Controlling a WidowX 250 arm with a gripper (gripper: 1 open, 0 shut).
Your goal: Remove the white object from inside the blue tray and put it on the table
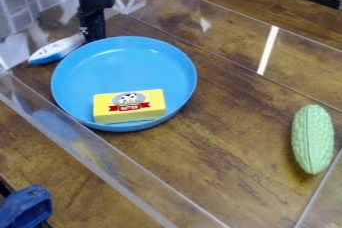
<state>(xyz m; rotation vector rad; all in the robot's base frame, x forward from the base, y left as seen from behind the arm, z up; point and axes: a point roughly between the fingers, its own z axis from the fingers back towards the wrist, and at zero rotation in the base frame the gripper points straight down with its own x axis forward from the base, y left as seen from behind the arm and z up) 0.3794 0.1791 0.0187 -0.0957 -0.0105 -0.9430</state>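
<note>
Though butter block (pixel 130 106) bears red label, writing illegible, perhaps a face; end effector (pixel 88 34) state unclear.

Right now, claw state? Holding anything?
Claw: open or shut cannot be told, nor whether it has hold of the white object by its right end. The white object is still at the fingertips.

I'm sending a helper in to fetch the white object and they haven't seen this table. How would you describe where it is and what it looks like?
Find the big round blue tray on the dark wooden table. Just outside its upper-left rim is the white object, at the fingertips of the black gripper. It is small, slim and pointed, unlike the yellow block in the tray or the green item at far right.
</note>
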